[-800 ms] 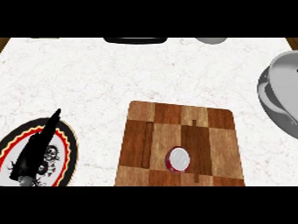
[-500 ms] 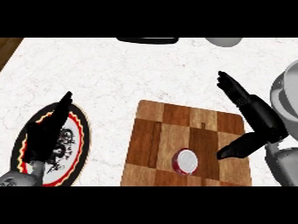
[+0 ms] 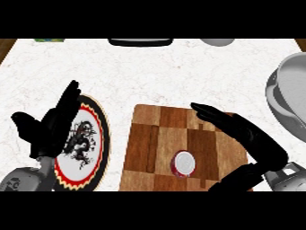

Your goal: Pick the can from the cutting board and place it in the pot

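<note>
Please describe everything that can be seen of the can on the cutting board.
The can stands upright on the wooden cutting board, in its lower middle part. Seen from above, it shows a round whitish top with a red rim and a little of its side below. Nothing touches it except the board. The right hand is open just to its right, fingers straight above the board and thumb low beside the can, not around it.

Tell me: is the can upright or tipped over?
Upright: the can shows its round white top, standing on the cutting board, untouched by the right hand.
</note>
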Motion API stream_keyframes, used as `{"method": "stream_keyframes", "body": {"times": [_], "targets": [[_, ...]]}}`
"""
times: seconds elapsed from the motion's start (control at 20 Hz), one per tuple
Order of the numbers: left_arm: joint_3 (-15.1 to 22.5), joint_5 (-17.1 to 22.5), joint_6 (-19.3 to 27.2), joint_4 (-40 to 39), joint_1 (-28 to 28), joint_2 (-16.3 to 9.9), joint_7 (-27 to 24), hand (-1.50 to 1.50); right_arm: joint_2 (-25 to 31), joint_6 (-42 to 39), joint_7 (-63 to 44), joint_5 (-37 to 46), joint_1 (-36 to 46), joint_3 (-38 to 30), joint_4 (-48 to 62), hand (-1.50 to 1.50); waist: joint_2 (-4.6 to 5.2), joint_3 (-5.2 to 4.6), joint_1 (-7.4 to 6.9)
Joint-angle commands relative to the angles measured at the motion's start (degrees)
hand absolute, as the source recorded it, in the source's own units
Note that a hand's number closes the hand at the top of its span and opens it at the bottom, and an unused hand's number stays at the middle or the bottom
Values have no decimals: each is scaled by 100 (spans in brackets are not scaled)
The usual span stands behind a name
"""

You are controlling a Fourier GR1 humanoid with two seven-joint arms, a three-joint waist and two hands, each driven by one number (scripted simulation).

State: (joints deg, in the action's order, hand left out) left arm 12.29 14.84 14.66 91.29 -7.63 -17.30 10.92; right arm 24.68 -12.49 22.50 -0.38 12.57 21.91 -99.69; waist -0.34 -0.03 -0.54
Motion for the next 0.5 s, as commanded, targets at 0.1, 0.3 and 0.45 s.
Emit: {"method": "stream_keyframes", "body": {"times": [0.1,0.3,0.45], "targets": [[-44,21,30,368,123,5,249,0,1123,-576,-315,291,237,-579,-854,-150,-3,-1,63],[-299,107,-147,-17,-63,-36,79,0,1850,-1226,-1032,106,328,-870,-1572,-150,7,-7,144],[-144,-32,89,97,41,164,154,0,2339,-1774,-1775,-112,370,-844,-2202,-150,-14,-11,175]]}}
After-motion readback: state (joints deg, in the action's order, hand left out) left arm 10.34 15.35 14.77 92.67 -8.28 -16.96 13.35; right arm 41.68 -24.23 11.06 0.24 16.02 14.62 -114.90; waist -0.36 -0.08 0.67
